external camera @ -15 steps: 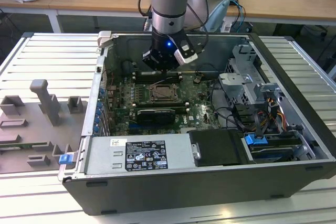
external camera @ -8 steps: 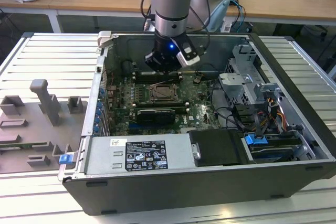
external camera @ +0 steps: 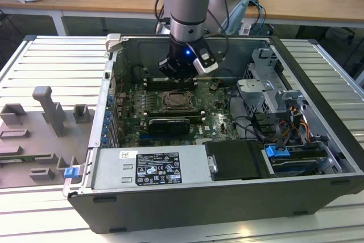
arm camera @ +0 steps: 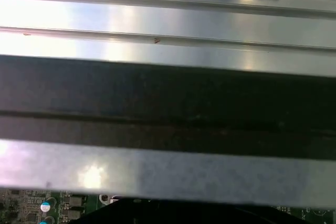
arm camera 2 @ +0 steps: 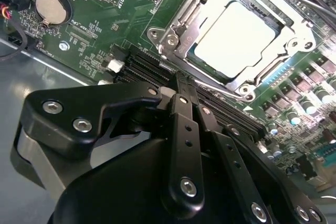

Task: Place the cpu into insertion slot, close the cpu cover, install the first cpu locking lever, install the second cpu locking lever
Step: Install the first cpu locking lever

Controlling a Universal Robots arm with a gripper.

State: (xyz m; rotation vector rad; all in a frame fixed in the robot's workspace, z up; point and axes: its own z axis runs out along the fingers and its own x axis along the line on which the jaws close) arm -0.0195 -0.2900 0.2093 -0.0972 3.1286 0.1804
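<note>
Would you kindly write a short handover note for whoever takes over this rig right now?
Claw: black fingers together, holding nothing, poised beside the socket inside the open computer case.
Pale silver-grey square cpu: already seated in the silver-framed insertion slot on the green circuit board.
Thin silvery cpu cover: lies closed over the chip, its window framing it.
Done: placement and cover.
Locking levers: I cannot tell whether either is latched, so check both.
</note>
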